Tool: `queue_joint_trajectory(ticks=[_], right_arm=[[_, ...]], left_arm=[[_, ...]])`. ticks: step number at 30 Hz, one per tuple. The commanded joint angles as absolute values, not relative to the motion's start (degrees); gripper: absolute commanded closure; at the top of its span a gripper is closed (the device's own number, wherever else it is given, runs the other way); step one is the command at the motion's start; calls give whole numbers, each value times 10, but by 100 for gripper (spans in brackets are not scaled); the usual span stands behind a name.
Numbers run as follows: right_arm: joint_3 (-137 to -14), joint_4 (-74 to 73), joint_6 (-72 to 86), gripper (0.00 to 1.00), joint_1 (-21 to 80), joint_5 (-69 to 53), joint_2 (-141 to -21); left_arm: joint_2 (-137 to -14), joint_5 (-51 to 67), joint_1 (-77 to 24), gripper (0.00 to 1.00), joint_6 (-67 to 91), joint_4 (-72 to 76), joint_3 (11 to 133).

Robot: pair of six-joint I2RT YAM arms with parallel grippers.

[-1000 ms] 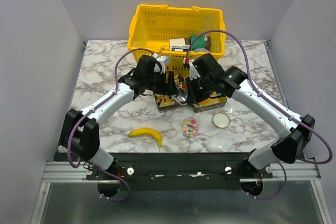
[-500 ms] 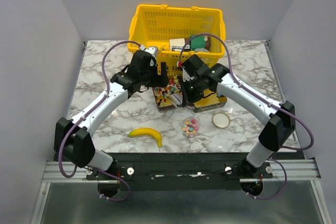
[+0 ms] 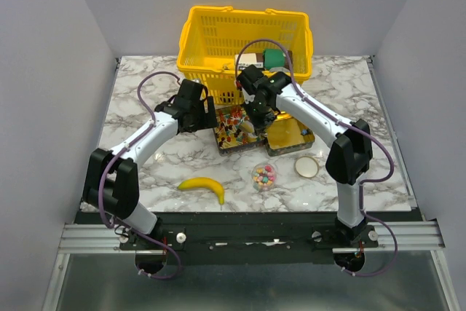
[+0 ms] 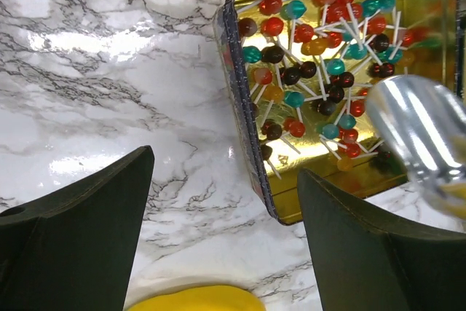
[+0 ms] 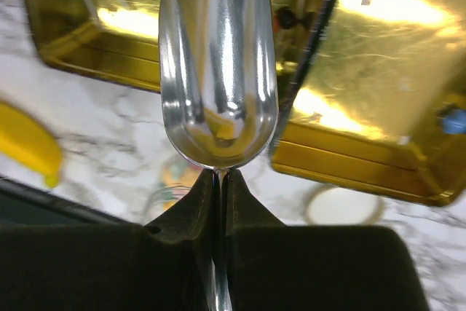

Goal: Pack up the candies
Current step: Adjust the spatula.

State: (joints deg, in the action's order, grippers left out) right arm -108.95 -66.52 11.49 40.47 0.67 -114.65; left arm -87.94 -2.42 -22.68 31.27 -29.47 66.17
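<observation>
Many candies [image 3: 264, 175] fill a clear cup [image 3: 253, 179] on the worktop [image 3: 145, 100]; right jaws pinch a metal scoop [image 5: 218, 63]; left jaws gape wide.

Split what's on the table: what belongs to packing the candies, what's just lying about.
Job: candies; scoop in right gripper; lollipop tin; second gold tin; round lid, probably.
Lying about: banana; yellow basket and its boxes.

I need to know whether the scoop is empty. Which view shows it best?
The right wrist view: the scoop faces the camera, large and sharp, apparently empty, its handle pinched by the right gripper. The left wrist view catches only a blurred part; in the top view it is too small to judge.
</observation>
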Motion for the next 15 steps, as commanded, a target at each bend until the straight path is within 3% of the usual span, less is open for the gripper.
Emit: queue_joint_trajectory(ticks=[1,15], right_arm=[[-1091,-688,-11,99,404,171,-1137],[-1061,-653,-177,99,412,106,-1109]], left_arm=[[-903,-5,-208,11,334,-307,670],[-959,57,-136,12,367,-313,664]])
